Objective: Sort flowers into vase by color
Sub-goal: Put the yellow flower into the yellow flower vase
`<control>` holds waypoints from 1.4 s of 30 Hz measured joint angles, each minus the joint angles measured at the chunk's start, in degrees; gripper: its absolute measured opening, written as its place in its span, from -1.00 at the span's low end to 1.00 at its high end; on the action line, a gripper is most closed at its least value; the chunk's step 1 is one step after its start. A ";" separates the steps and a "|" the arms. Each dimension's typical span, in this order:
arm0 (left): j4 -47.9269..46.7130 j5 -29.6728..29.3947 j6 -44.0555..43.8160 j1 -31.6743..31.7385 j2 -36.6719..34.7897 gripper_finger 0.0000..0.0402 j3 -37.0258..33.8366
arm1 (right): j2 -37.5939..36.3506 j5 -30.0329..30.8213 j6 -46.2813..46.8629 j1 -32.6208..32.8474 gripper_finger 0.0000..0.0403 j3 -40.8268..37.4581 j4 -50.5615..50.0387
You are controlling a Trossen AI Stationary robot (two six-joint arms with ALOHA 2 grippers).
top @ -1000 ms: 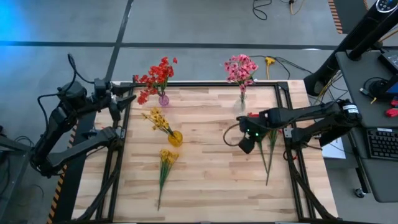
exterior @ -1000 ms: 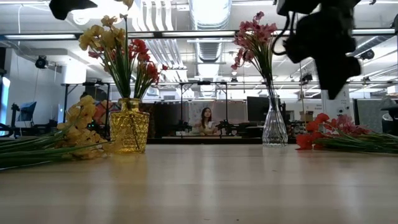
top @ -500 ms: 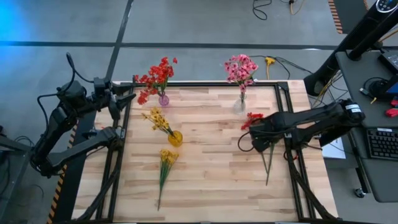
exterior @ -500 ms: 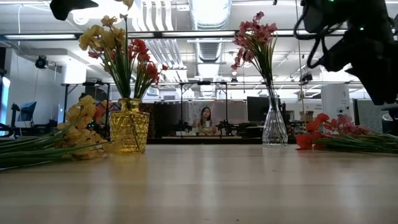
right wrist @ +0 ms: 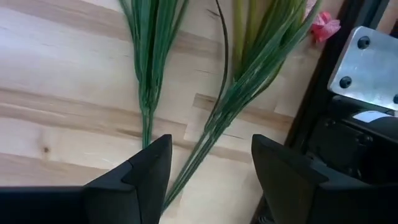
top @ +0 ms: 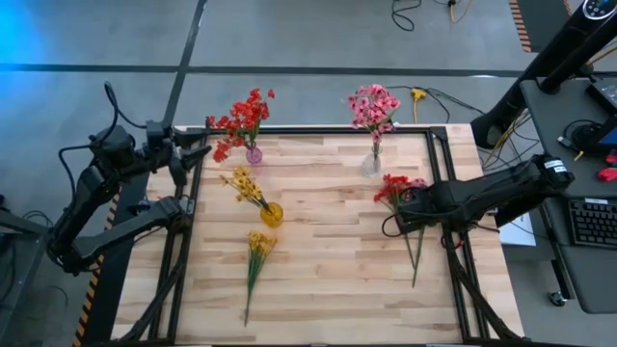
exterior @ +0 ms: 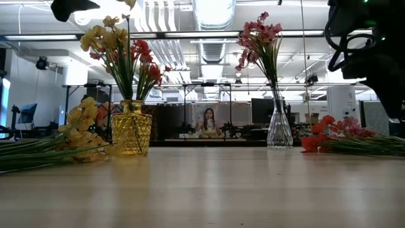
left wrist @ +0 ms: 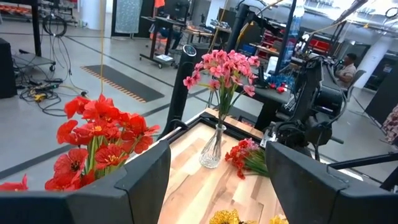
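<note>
Left gripper (left wrist: 214, 186): parked off the table's far-left corner, beside the red blossoms; fingers spread wide, holding nothing.

Red flowers in small purple-tinted vase (top: 253, 154): at the far edge near the left corner; one vase, one red bunch (top: 243, 120) standing in it.

Yellow flowers in amber cut-glass vase (top: 273, 214): left of the table's middle; one vase, one yellow bunch (top: 241, 184) leaning out toward the far-left corner.

Loose yellow sprig (top: 256, 253): lying flat toward the near edge, just on the near side of the amber vase; one, not yet sorted.

Pink flowers in clear glass vase (top: 371, 162): at the far edge, right of centre; one vase, one pink bunch (top: 372, 106) upright in it.

Loose red and pink sprigs (top: 397, 187): lying by the right edge, blossoms toward the far edge, stems (right wrist: 149, 74) running toward the near edge; the right wrist view shows two separate stem bundles.

Right gripper (right wrist: 208, 177): low over those stems near the right edge; fingers apart, straddling the thin green stalks, nothing pinched yet.

Step in hand: likely picking one sprig from the right-edge pile.

Doing it well: centre on a single bundle so the neighbour is not dragged; close on the stiff stem below the leaves, then lift clear before swinging to the matching vase.

Vase count: three.
</note>
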 joint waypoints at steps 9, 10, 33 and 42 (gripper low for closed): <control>-0.90 0.00 1.31 0.00 -0.08 0.22 -0.12 | 0.90 1.56 4.34 3.85 0.06 -0.17 2.67; -1.42 0.03 1.49 0.00 -0.10 0.22 -0.12 | 0.88 1.63 4.71 4.02 0.06 -0.14 2.83; 13.94 1.48 -13.89 -20.63 6.41 0.22 -3.79 | 1.32 14.01 -22.25 4.37 0.06 3.01 38.32; 4.96 -14.97 -20.36 -38.41 10.07 0.22 2.60 | 1.32 8.88 -26.53 4.37 0.06 3.01 38.33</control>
